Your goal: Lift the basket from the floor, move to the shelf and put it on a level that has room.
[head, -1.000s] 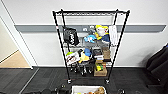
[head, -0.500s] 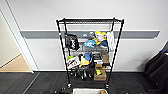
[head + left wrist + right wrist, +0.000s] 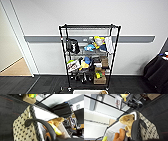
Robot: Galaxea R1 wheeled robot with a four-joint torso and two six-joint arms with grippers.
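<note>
1. Cream-white chunky-woven rectangular basket (image 3: pixel 23 131) with dark braided rim, carried off the dark grey carpet-tile floor (image 3: pixel 20 85); white edge of it peeking in at the bottom of the head view (image 3: pixel 90 92), directly before the tall black wire rack shelf (image 3: pixel 88 57).
2. Step in hand, judged from this: lift stage, with lift apparently still under way and approach to the shelf yet to start; placing not yet begun.
3. Dark loop handle (image 3: pixel 41 125) arching close before the left wrist camera, basket wall just below it; tan plush toy (image 3: pixel 127 122) and orange and yellow soft things lying inside, near the right wrist.
4. Left and right end effector state: cannot tell whether fingers apart, together or clamped on the handles, though a hold at each short end seems likely.
5. Topmost black wire-grid level (image 3: pixel 88 26) between the post tips looking bare, well above the basket; lower tiers crowded with toys and a brown cardboard box (image 3: pixel 100 79).
6. Next move, as a judgement: needs both arms raised evenly, basket kept flat, cleared over the front post tips.
</note>
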